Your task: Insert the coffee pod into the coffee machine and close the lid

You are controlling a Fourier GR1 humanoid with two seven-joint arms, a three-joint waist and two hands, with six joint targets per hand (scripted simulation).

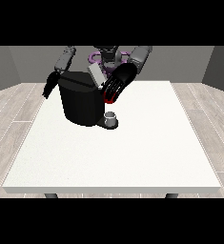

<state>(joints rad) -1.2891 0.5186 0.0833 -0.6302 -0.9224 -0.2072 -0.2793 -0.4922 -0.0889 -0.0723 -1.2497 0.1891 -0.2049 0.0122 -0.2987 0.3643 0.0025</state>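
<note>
Coffee machine (80,102) stands at your table's (132,157) far side. Your hand at the view's right (117,84) hovers beside its raised lid (96,76), fingers curled around a red mug. A grey thing (111,116) sits below.

The coffee machine (80,102) is a black, boxy block standing upright in the upper left part of the white worktop (118,157), left of the frame's centre. Its grey lid (95,75) is raised and tilts up from the top right corner. A low dark base juts out at its lower right, and on it sits a small grey thing (111,117), cup-like, upright.
</note>
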